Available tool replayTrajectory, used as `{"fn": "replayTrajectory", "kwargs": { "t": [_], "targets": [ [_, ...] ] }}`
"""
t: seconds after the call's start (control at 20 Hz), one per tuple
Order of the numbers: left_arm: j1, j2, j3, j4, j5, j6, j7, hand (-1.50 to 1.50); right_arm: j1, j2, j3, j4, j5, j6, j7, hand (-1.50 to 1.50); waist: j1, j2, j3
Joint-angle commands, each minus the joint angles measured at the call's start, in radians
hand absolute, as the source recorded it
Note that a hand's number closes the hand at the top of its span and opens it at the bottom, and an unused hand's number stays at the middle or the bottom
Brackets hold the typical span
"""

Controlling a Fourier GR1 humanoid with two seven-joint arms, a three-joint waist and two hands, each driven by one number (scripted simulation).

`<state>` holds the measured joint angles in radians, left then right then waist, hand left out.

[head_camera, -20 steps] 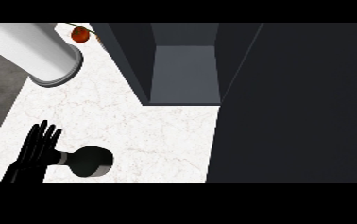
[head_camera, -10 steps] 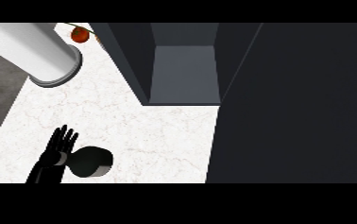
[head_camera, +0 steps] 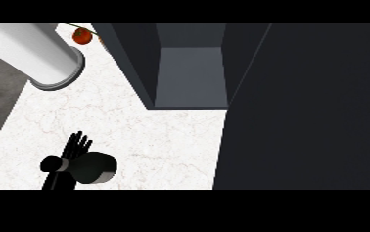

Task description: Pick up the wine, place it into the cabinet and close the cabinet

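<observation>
The step in hand is the pick-up: the wine [head_camera: 92, 168], a dark bottle seen almost straight down its length, stands near the lower left of the pale marbled counter [head_camera: 145, 128], and nothing has it in a grasp yet; placing it and shutting the door both remain to be done. The cabinet [head_camera: 192, 69] is open at the top middle of the head view, its grey interior bare as far as can be seen, with its tall dark door [head_camera: 296, 108] swung out along the right side.

The left hand [head_camera: 74, 148] is at the bottle's left, fingers straight and close together, pointing away from the robot; it overlaps the bottle's left edge in this view, so it looks to be against the bottle or just beside it (which of the two I cannot tell from so steep an angle). It holds nothing. The right hand does not show at all.

The next move, as I judge it, calls for the fingers and thumb to curl round the bottle's body before any lift; after that the bottle must travel up and to the right, well away from where it stands now, into the opening.

A white cylinder [head_camera: 39, 55] and a small red fruit [head_camera: 82, 35] sit at the upper left, clear of that path.
</observation>
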<state>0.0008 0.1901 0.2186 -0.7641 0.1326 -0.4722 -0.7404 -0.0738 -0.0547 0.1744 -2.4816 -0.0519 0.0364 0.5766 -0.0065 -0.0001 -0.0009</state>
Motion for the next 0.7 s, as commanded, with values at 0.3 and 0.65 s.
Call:
{"fn": "replayTrajectory", "kwargs": {
  "t": [0.3,0.65],
  "targets": [
    [-0.053,-0.054,-0.048,0.166,-0.031,-0.079,-0.213,-1.50,-0.047,-0.005,-0.028,-0.045,-0.040,-0.006,0.055,-1.50,-0.001,0.001,-0.001],
    [-0.113,-0.055,-0.055,0.142,0.003,-0.071,-0.159,-1.50,-0.071,0.030,0.031,-0.035,0.016,-0.044,0.067,-1.50,-0.001,0.000,-0.001]
  ]
}}
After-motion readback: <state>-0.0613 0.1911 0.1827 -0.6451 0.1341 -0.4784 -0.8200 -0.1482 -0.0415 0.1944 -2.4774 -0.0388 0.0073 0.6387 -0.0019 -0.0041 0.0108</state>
